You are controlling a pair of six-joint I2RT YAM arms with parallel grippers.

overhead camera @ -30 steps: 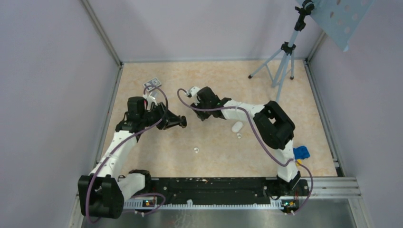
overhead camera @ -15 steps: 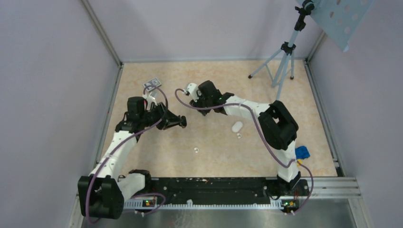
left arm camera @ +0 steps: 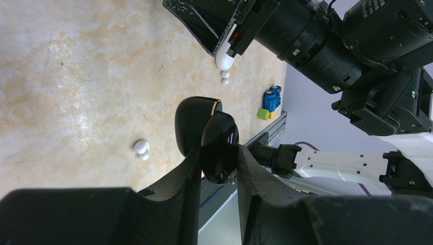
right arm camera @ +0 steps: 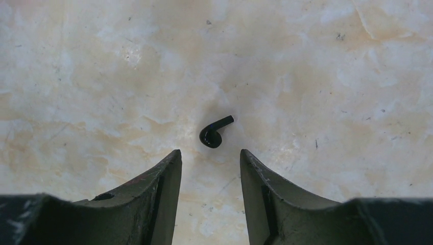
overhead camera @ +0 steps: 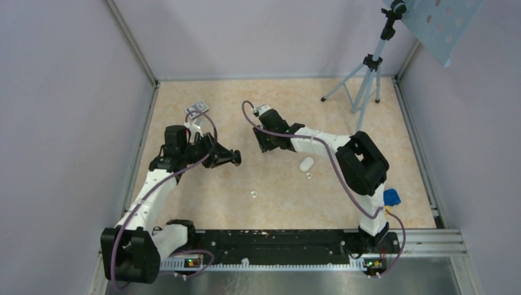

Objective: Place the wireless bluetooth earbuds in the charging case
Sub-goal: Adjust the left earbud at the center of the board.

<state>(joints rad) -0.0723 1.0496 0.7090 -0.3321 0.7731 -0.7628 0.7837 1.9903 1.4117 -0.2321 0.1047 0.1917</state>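
My left gripper (overhead camera: 234,158) (left arm camera: 218,151) is shut on a glossy black case (left arm camera: 203,122) with a gold rim, lid open, held above the table. My right gripper (overhead camera: 265,145) (right arm camera: 209,151) is open, pointing down, just short of a small black stemmed earbud (right arm camera: 214,133) lying on the table. That earbud is hidden in the top view. A white pill-shaped case (overhead camera: 306,163) (left arm camera: 224,59) lies right of centre with a tiny white bud (overhead camera: 309,176) (left arm camera: 225,76) beside it. Another white bud (overhead camera: 253,194) (left arm camera: 140,148) lies nearer the front.
A grey patterned card-like box (overhead camera: 196,108) lies at the back left. A tripod (overhead camera: 367,78) stands at the back right. A blue block (overhead camera: 389,197) (left arm camera: 270,99) sits by the right arm's base. Walls close the left, back and right sides.
My right wrist has turned, the fingers opening a little wider over the black earbud. The left arm and its case have not moved.
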